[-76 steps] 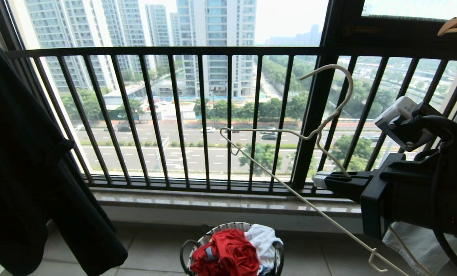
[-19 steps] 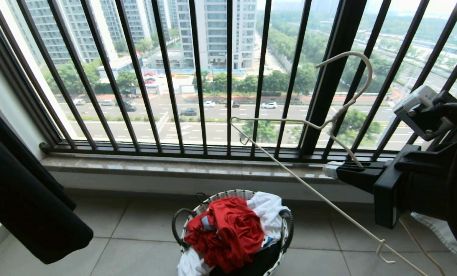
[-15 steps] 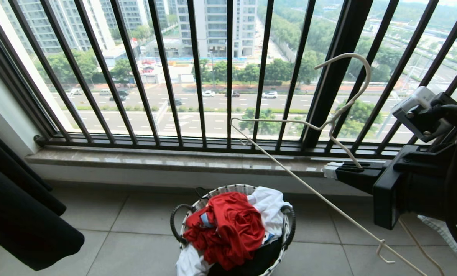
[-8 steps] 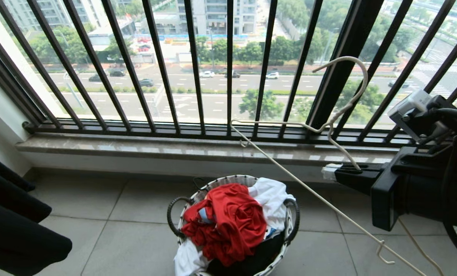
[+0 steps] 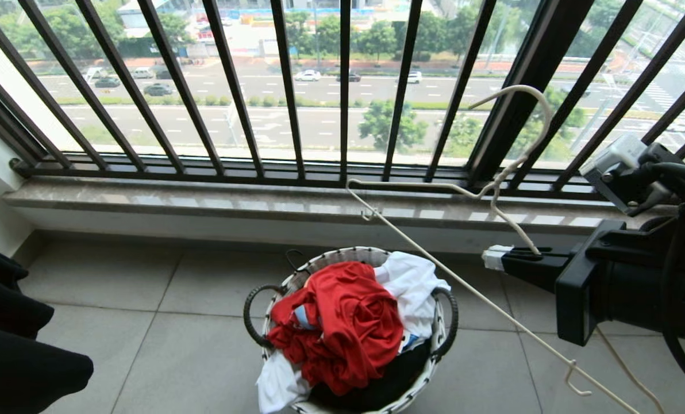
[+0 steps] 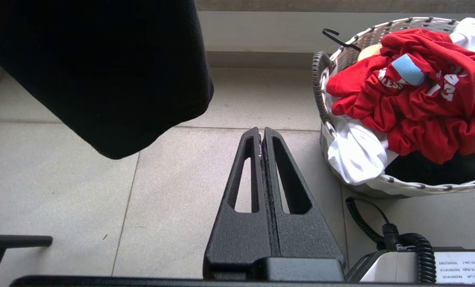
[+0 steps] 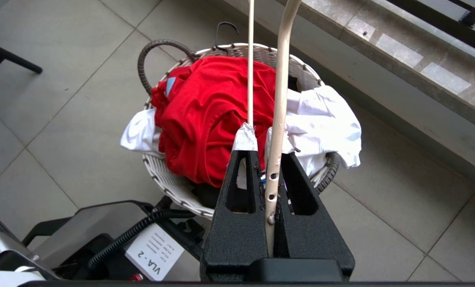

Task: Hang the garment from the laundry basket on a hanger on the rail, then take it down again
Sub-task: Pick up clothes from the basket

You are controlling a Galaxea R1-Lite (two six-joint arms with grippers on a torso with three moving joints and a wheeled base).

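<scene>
- Head view: camera is tilting downward; the dark barred window railing (image 5: 342, 86) is sliding up the frame, and the small round white-woven laundry basket (image 5: 443, 336) is now sitting fuller in view below it. The red crumpled T-shirt (image 5: 342, 325) is lying on top of the basket's pile.
- Left wrist view: left gripper (image 6: 261, 137) is hanging beside the basket, fingers pressed together, holding nothing.
- Right wrist view: right gripper (image 7: 263, 145) is clamping the thin whitish wire hanger (image 7: 279, 99) directly above the basket. Likely lining up to collect the shirt.

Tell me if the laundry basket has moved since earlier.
No. The laundry basket keeps its place below the window sill; only the camera tilted down.
</scene>
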